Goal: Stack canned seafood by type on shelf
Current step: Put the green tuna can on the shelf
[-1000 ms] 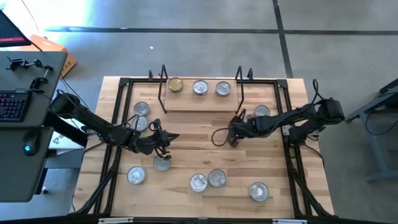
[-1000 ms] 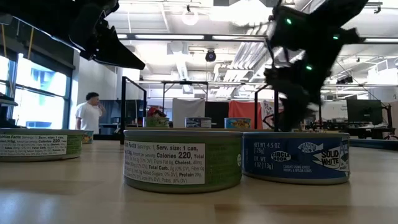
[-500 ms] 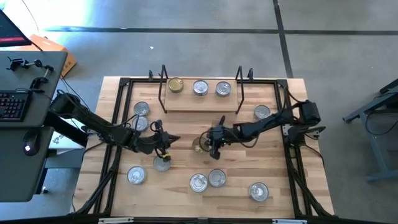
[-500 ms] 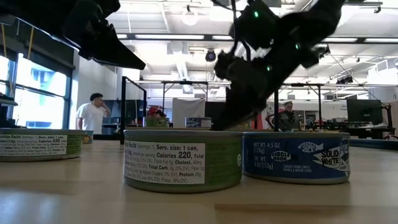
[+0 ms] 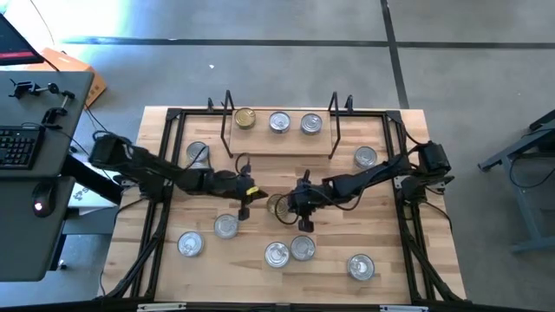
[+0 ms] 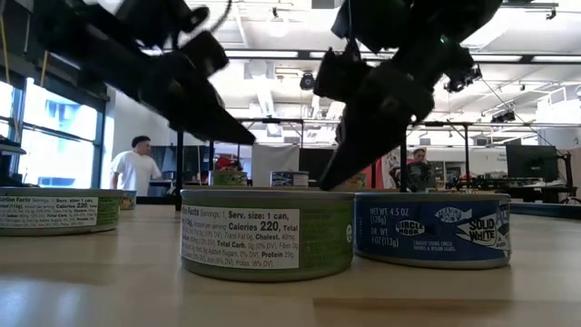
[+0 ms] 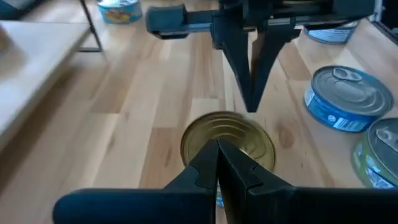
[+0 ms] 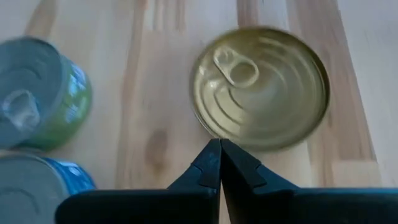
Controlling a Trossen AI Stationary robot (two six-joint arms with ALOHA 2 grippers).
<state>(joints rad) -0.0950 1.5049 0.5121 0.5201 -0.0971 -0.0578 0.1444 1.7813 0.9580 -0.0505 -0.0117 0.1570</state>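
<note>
My left pincer (image 5: 249, 196) has slid in, clenched on nothing, my right pincer (image 5: 297, 201) clenched too, the gold tin (image 5: 279, 204) sits between their tips, three tins on the shelf (image 5: 279, 141) beyond.

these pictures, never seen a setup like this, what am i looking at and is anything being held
Two dark robot arms work at a wooden table. One picture looks straight down, one looks level across the tabletop, and two come from cameras on the arms' wrists. Small round tins are scattered about; three already sit on the shelf at the back. The left hand and right hand are both shut and empty, meeting on either side of a gold-lidded tin. Nothing is held.
</note>
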